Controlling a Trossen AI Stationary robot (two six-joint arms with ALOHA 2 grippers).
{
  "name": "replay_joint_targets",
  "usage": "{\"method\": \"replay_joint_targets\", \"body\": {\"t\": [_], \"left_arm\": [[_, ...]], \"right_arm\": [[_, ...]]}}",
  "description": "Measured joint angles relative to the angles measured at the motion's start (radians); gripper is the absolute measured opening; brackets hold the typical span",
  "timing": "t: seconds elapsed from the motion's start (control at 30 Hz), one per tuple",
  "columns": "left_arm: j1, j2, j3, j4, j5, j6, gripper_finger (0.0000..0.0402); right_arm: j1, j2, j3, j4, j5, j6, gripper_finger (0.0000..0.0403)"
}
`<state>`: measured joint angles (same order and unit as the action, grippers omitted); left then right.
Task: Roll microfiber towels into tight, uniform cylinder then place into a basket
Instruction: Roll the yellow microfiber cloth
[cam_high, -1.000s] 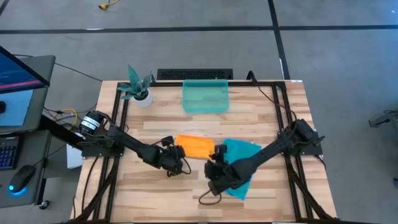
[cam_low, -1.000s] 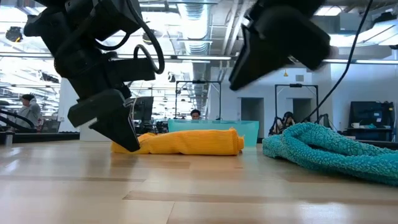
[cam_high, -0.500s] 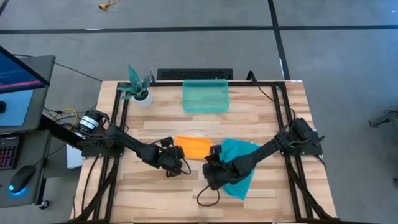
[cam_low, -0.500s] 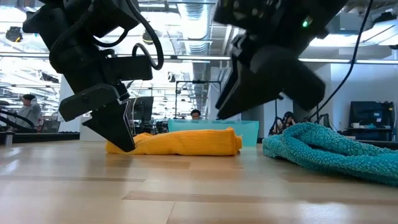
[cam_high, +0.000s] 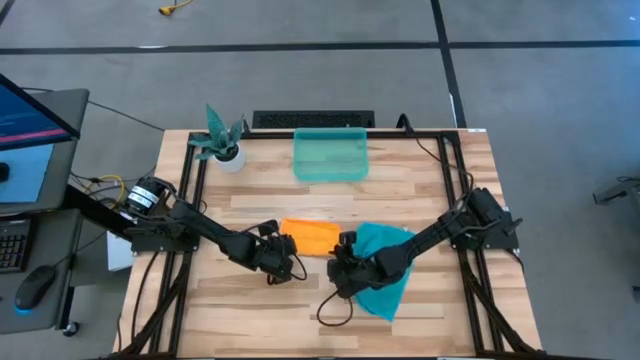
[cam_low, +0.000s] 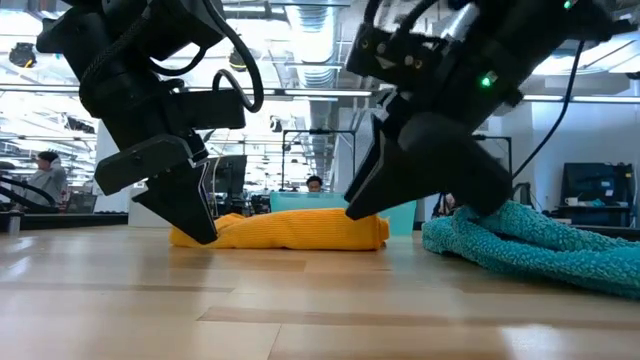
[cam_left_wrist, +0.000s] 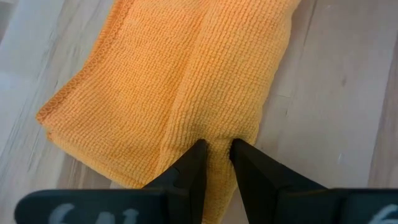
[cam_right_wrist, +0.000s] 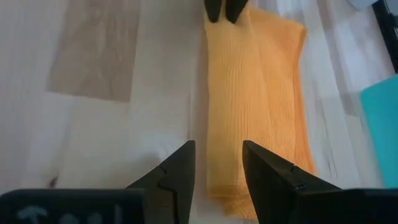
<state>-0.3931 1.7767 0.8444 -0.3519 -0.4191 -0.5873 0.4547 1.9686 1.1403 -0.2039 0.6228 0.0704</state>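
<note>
Orange towel (cam_high: 310, 237) lies folded mid-table, well short of basket (cam_high: 330, 155).

Left gripper (cam_left_wrist: 216, 149) pinches towel's left end, anchoring it.

Right gripper (cam_right_wrist: 217, 163), fingers apart, lines up on towel's right end, likely to grab.

Blue towel (cam_high: 385, 262) waits beside, unrolled.

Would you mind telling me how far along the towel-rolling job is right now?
Done: the orange towel looks folded or rolled into a flat bundle. In hand: the left gripper pinches one end of it, while the open right gripper comes in at the other end. Left: the teal towel lies rumpled, and the basket holds nothing.
</note>
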Motion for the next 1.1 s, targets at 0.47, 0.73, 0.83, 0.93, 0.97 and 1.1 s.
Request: {"method": "replay_joint_targets", "body": {"t": [0.47,0.73,0.83,0.93,0.97,1.1], "left_arm": [[0.0,0.0,0.0,-0.002,0.0,0.001,0.0075],[0.0,0.0,0.0,-0.004,0.001,0.023,0.0075],[-0.002,-0.003,0.0,-0.007,0.0,0.026,0.0075],[-0.015,-0.017,-0.001,-0.022,0.001,0.045,0.0075],[-0.021,-0.025,-0.002,-0.027,-0.002,0.049,0.0075],[-0.053,-0.064,-0.006,-0.069,-0.015,0.055,0.0075]], "right_arm": [[-0.064,0.104,-0.005,0.037,-0.03,0.054,0.015],[-0.069,0.107,-0.006,0.045,-0.007,0.084,0.0084],[-0.074,0.107,-0.006,0.041,-0.012,0.087,0.0044],[-0.08,0.108,-0.008,0.038,-0.011,0.088,0.0013],[-0.08,0.109,-0.007,0.037,-0.011,0.092,0.0012],[-0.08,0.11,0.013,0.022,-0.025,0.103,0.0031]]}}
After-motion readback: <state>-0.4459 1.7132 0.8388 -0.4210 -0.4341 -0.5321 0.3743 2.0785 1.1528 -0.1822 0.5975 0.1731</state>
